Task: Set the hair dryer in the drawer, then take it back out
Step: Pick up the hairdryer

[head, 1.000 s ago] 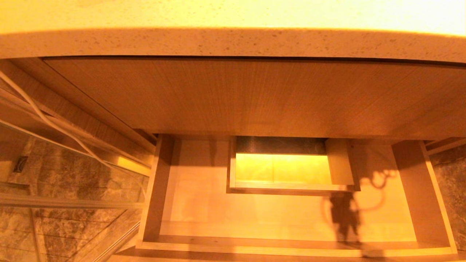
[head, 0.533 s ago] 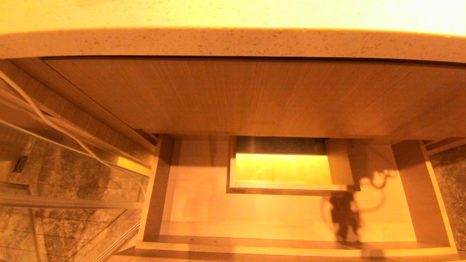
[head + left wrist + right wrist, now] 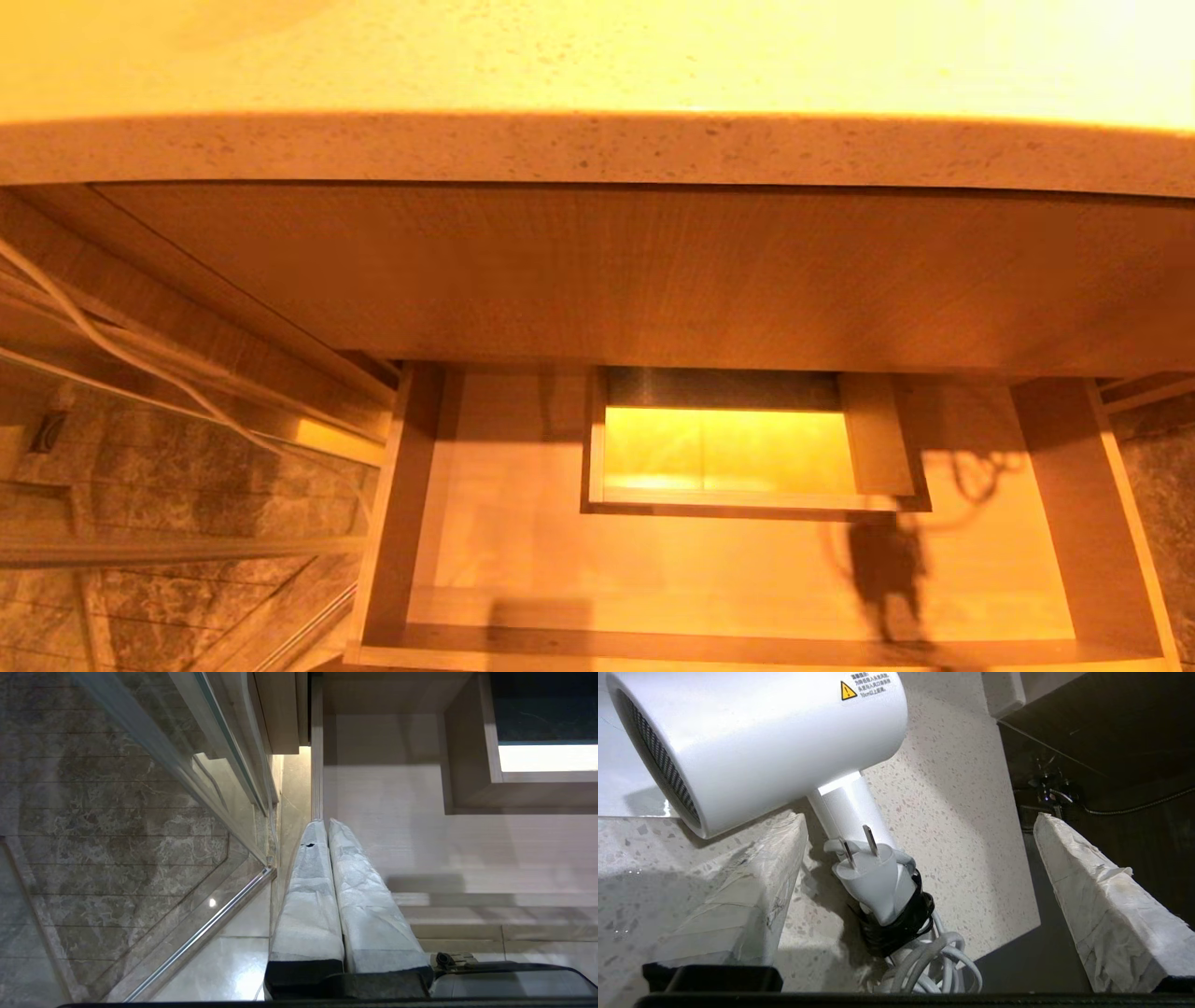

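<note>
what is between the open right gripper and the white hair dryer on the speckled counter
Nothing visible. The right gripper is open, its taped fingers straddling the small white hair dryer lying on the speckled stone countertop, with its handle, plug and bundled white cord between them.

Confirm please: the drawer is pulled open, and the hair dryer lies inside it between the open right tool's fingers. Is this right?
Not quite. The hair dryer lies on the speckled countertop, not inside the drawer, as the right wrist view shows. The drawer is open, and the right tool is open around the dryer.
</note>
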{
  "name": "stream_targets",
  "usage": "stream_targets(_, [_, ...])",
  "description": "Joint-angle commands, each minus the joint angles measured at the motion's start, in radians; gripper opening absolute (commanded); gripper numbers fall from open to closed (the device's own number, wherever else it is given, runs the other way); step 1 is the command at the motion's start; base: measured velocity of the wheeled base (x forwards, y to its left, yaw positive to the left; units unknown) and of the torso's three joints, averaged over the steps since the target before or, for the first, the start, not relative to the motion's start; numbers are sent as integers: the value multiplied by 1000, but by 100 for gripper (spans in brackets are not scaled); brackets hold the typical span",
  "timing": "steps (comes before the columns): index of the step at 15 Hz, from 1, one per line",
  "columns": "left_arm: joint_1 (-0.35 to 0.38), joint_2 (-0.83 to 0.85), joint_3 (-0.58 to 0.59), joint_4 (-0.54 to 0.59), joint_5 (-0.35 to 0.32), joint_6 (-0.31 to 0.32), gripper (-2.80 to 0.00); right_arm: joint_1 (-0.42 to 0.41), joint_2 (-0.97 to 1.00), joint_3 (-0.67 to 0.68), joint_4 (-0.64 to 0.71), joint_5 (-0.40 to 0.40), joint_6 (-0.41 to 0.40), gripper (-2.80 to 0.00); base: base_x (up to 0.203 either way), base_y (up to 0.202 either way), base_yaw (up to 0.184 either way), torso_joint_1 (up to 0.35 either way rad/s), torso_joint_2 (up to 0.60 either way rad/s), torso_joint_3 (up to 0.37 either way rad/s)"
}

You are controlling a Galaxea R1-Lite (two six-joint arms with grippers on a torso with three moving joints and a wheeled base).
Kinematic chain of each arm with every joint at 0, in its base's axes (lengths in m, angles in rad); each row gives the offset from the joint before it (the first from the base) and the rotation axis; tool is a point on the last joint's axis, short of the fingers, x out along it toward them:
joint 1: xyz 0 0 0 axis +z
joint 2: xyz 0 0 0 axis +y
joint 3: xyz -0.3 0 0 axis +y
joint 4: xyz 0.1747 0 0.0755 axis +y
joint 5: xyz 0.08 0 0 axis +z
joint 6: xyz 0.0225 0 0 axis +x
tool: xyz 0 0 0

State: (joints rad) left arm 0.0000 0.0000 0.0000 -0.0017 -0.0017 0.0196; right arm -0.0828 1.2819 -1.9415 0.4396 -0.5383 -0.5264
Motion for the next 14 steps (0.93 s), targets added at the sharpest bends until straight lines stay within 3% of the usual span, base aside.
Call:
stream_targets(1, [0, 0, 2, 0, 0, 0, -280, 0, -6, -1, 1, -3, -3, 0, 0, 0, 0, 107, -12, 74])
stream_targets(5, [0, 0, 2, 0, 0, 0, -280, 0, -7, -1, -7, -2, -10, 0, 0, 0, 0, 52, -18, 46])
stream_targets(9, [0, 0, 2, 0, 0, 0, -280, 0, -9, -1, 4, -5, -10, 0, 0, 0, 0, 273, -88, 172])
stream_targets(14, [0, 0, 2, 0, 0, 0, -280, -6, -27, -1, 5, -9, 41, 0, 0, 0, 0, 44, -15, 30])
